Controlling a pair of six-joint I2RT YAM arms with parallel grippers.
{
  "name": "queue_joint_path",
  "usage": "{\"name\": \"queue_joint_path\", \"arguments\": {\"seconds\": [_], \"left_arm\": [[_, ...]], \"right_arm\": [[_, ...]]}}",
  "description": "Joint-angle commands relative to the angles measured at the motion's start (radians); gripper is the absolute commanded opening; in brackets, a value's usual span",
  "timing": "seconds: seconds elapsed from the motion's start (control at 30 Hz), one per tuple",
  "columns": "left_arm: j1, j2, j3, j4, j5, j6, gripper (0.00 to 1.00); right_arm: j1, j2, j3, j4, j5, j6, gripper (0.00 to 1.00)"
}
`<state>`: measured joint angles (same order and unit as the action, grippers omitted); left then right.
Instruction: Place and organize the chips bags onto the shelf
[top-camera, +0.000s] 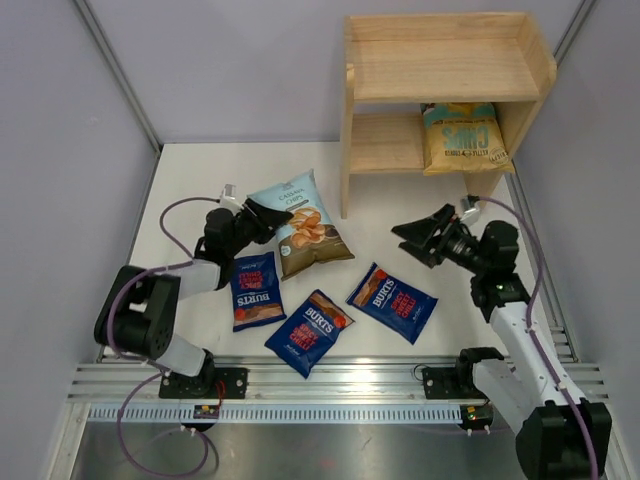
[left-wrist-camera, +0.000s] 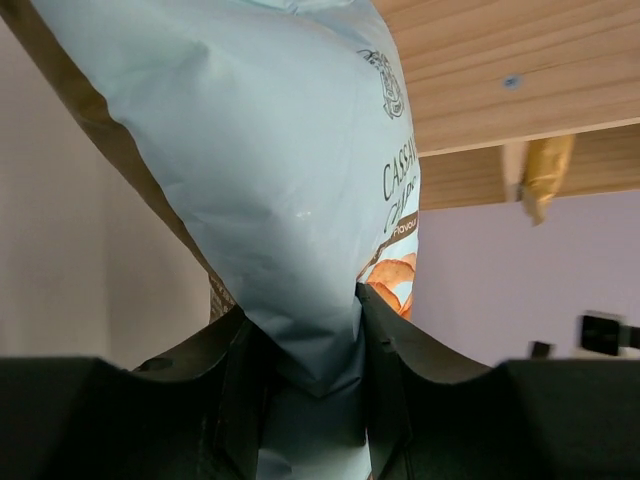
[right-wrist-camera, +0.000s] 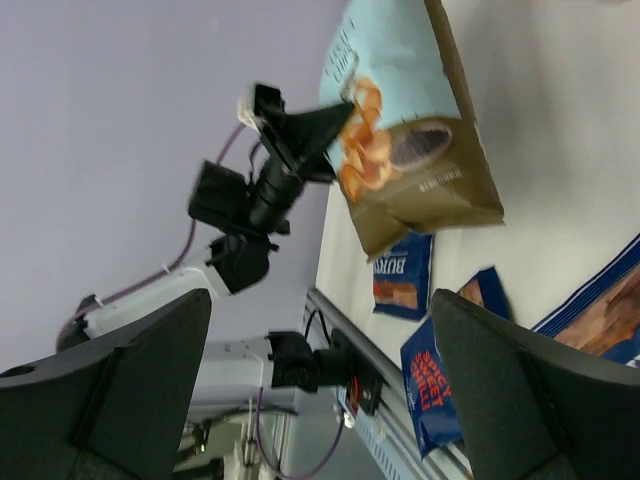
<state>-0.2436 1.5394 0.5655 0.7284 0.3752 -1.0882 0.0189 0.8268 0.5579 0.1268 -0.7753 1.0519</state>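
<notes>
The left gripper (top-camera: 270, 216) is closed tight on the left edge of the pale blue bag (top-camera: 303, 228), mid-desk (top-camera: 195, 175), its fingers (left-wrist-camera: 235, 385) pinching the foil. Toward the near edge 3 dark blue bags lie flat and apart: the left bag (top-camera: 257, 291), the middle bag (top-camera: 309, 332) and the right bag (top-camera: 392, 302). The right gripper (top-camera: 407, 241) hangs wide open and empty above the right bag. The shelf (top-camera: 445, 62) stands at the far right corner, with the yellow bag (top-camera: 462, 138) on its lower tier, at the right.
</notes>
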Motion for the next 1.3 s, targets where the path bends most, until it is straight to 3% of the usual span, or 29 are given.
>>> {"name": "queue_joint_path", "arguments": {"seconds": [0.0,0.27,0.5,0.73,0.97,1.07,1.13,1.17,1.2,1.27], "left_arm": [[0.004,-0.154,-0.024,-0.009,-0.076,-0.125,0.23],[0.003,-0.484,-0.110,-0.167,-0.160,-0.298,0.25],[-0.016,-0.706,-0.110,-0.285,-0.160,-0.417,0.26],[-0.085,-0.788,-0.084,-0.322,-0.167,-0.452,0.27],[-0.209,-0.794,-0.090,-0.314,-0.180,-0.453,0.27],[-0.233,-0.795,-0.107,-0.290,-0.177,-0.453,0.28],[-0.241,-0.797,-0.113,-0.281,-0.171,-0.449,0.28],[-0.244,-0.800,-0.115,-0.279,-0.171,-0.444,0.30],[-0.244,-0.805,-0.119,-0.276,-0.170,-0.432,0.34],[-0.244,-0.823,-0.121,-0.287,-0.170,-0.415,0.41]], "right_arm": [[0.151,0.026,-0.045,0.164,0.091,-0.021,1.00],[0.588,0.057,-0.128,0.375,0.476,-0.016,0.99],[0.861,0.202,-0.093,0.579,0.754,-0.095,0.99],[0.960,0.333,-0.016,0.730,0.811,-0.144,0.99],[0.969,0.367,0.014,0.812,0.857,-0.168,0.99],[0.969,0.344,0.033,0.746,0.907,-0.168,0.99],[0.971,0.325,0.027,0.743,0.919,-0.181,0.88],[0.969,0.318,0.020,0.740,0.936,-0.181,0.80],[0.969,0.301,0.014,0.740,0.947,-0.181,0.66],[0.971,0.285,-0.003,0.725,0.970,-0.184,0.54]]}}
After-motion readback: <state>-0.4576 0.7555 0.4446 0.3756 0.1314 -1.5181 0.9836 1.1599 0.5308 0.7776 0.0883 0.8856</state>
